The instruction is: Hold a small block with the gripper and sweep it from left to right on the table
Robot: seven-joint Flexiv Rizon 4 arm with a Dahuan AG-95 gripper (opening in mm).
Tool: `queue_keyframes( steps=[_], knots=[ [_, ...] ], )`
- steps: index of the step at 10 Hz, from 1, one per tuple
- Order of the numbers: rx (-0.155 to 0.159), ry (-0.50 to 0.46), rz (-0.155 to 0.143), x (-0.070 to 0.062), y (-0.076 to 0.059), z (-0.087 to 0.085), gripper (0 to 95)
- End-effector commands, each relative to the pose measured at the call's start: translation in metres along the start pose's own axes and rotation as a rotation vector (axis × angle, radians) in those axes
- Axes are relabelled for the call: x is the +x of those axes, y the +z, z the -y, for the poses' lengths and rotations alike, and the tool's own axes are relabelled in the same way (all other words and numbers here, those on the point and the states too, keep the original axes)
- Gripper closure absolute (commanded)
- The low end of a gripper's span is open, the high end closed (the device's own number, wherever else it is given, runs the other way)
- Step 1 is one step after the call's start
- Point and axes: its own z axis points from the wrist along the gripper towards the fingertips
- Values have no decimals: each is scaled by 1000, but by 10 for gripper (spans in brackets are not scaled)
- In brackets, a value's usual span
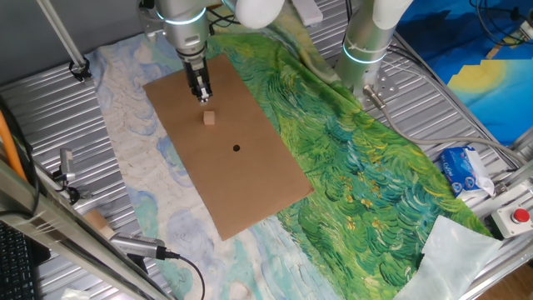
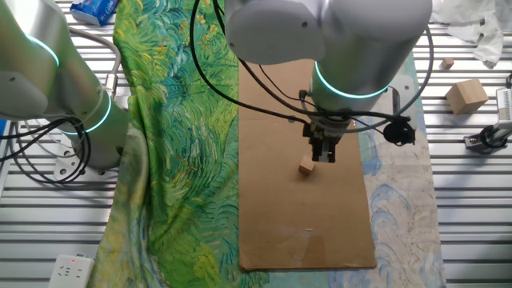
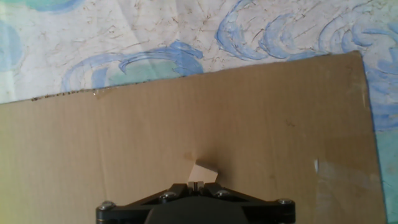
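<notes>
The small block (image 1: 209,118) is a pale tan cube lying on the brown cardboard (image 1: 250,183) of the table. The gripper (image 1: 202,93) hangs from the silver arm just behind the block, its tips well above the cardboard and apart from the cube. The other fixed view shows the gripper (image 2: 323,154) up and to the right of the block (image 2: 306,169). In the hand view the block (image 3: 204,173) lies just past the gripper (image 3: 194,185). The jaws are pressed together with nothing between them.
A small black dot (image 1: 236,148) marks the cardboard. The second arm's upright column (image 1: 366,42) stands on the green cloth (image 1: 366,167). A larger wooden block (image 2: 466,96) and a clamp (image 2: 488,138) lie on the ribbed metal. A red button (image 1: 520,217) is at the right edge.
</notes>
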Motion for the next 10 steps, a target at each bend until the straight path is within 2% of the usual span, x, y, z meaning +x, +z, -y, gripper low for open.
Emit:
queue_keyframes(
  steps=[1,2,3,4,5,6,7,8,10],
  knots=[
    [-1,9,-1,0,0,0,950],
    [-6,-3,37,0,0,0,950],
    [-8,-16,50,0,0,0,950],
    [1,-35,8,0,0,0,950],
    [5,-37,-5,0,0,0,950],
    [26,-45,-57,0,0,0,950],
    [31,-44,-91,0,0,0,950],
    [36,-45,-107,0,0,0,950],
    [35,-45,-110,0,0,0,950]
  ],
)
